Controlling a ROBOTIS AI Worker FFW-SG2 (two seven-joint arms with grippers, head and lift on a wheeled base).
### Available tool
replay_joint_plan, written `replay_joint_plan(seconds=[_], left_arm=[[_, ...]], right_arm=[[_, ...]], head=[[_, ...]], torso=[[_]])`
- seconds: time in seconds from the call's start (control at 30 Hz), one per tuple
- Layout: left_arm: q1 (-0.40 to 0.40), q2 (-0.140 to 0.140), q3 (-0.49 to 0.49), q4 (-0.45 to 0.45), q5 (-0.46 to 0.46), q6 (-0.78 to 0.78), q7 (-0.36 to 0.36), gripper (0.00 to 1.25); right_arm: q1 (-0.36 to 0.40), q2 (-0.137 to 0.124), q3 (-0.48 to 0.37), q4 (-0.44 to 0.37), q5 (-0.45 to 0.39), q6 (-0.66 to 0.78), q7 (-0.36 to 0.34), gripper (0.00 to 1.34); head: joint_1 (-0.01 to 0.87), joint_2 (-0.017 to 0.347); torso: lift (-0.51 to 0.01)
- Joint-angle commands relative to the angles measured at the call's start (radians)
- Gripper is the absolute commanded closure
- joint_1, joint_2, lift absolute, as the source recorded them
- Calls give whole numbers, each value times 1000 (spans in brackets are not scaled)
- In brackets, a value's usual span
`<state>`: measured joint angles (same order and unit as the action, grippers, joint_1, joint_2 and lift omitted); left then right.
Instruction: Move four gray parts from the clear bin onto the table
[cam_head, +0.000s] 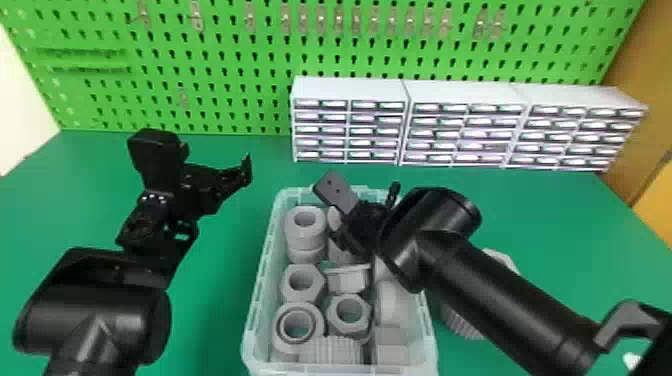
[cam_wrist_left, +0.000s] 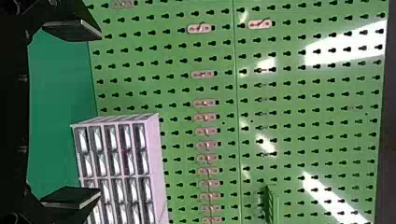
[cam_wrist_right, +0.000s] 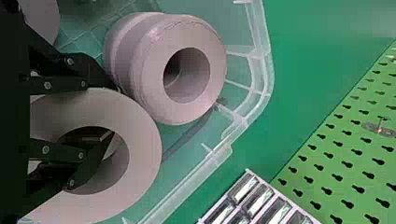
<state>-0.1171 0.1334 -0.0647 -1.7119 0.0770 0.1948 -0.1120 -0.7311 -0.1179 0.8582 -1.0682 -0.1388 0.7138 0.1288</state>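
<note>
In the head view, my right gripper (cam_head: 352, 242) reaches down into the far half of the clear bin (cam_head: 258, 295), at the gray part (cam_head: 334, 215) I have hold of, which partly hides behind me. The bin's long axis runs away from me, toward the pegboard (cam_head: 215, 55). Just left of my part stands a neighbor (cam_head: 306, 240), upright, its bore turned up. Nearer me sit hex nuts (cam_head: 301, 282) with open holes facing up and a ribbed piece (cam_head: 332, 350). On the green table (cam_head: 210, 310), right of the bin, another ribbed gray piece (cam_head: 462, 320) lies half behind my forearm (cam_head: 510, 295); I can't tell its axis. My left gripper (cam_head: 245, 170) is up over the table, left of the bin. White drawers (cam_head: 350, 90) stand at the back.

In the left wrist view, my left gripper (cam_wrist_left: 84, 114) has its fingers wide apart with nothing between them, facing the pegboard and drawers.

In the right wrist view, my right gripper (cam_wrist_right: 114, 111) is clamped on the gray part's thick wall, one finger inside the bore, the other against the outside. The bore opens toward my wrist, its axis running down into the bin. The neighbor's bore also faces my wrist, just beside the outer finger.
</note>
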Motion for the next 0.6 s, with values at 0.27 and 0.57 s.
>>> replay_joint_plan(seconds=[0.27, 0.57], left_arm=[[2, 0, 5, 0, 1, 0, -5, 111], [5, 0, 8, 0, -2, 0, -6, 110]], right_arm=[[13, -6, -41, -151, 77, 90, 0, 1136], [48, -31, -130, -277, 131, 151, 0, 1136]], head=[[686, 26], [686, 26]], torso=[[-50], [-50]])
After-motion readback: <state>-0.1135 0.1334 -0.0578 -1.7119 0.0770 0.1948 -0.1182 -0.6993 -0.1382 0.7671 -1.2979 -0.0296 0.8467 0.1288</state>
